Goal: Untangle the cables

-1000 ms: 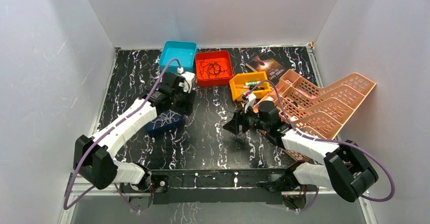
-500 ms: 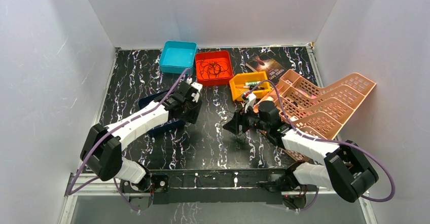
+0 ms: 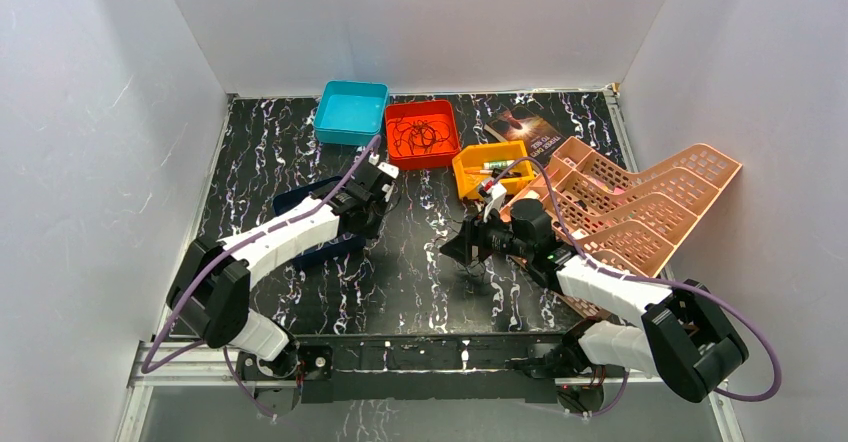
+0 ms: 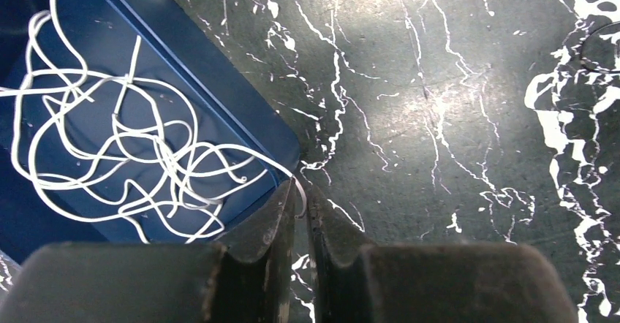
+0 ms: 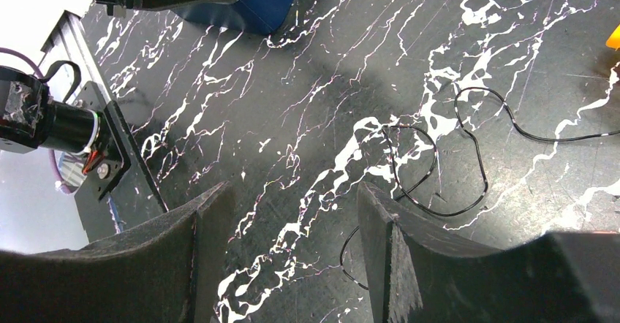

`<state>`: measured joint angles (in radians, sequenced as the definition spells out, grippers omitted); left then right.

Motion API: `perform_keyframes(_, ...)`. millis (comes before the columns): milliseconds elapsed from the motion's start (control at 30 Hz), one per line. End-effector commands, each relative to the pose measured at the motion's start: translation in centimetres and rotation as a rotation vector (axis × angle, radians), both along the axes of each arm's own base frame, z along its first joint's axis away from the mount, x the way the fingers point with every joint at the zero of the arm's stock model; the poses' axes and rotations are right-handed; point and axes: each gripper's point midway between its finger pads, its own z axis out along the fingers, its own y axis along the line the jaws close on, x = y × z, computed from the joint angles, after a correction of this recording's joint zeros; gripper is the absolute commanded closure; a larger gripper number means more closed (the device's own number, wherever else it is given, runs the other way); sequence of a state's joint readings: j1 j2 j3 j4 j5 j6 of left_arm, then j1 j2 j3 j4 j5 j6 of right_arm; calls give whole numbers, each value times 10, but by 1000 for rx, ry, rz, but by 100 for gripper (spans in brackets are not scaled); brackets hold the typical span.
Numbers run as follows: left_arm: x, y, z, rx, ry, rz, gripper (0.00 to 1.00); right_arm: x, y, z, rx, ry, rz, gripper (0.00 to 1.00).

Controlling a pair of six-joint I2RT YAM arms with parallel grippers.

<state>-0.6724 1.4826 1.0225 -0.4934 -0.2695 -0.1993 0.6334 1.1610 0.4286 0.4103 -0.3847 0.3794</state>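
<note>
A tangle of white cable [image 4: 146, 140] lies in a dark blue tray [image 4: 219, 96], which also shows in the top view [image 3: 325, 247] half under my left arm. My left gripper [image 4: 301, 193] is at the tray's right corner, shut on one end of the white cable, which runs over the rim. In the top view the left gripper [image 3: 368, 217] is low over the table. A thin black cable [image 5: 431, 147] lies in loops on the table just ahead of my right gripper [image 5: 292, 191], which is open, empty and low over the table [image 3: 456, 250].
A red tray [image 3: 446, 148] with a black cable tangle, a teal tray [image 3: 352, 110] and an orange tray [image 3: 470, 174] stand at the back. Pink baskets [image 3: 650, 212] fill the right side, with a book [image 3: 525, 127] behind them.
My left arm has moved down at the blue tray's right corner. The right arm has not moved.
</note>
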Motion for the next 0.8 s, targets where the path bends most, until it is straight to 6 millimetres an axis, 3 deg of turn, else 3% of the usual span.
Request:
perform_keyframes(0,6,9,11,46,-50,14,93,3,2,15,31,-50,-1,29)
perform_keyframes(67,6,11,16,48,-61,19,99,3,2,16,32,-49,-1,29)
perform_keyframes(367,8,34,38,94,-114,62,100,4,4,16,35,-47,4,29)
perform_keyframes(767,8,90,25,98,-54,192,100,4,5,15,36,-45,12,29)
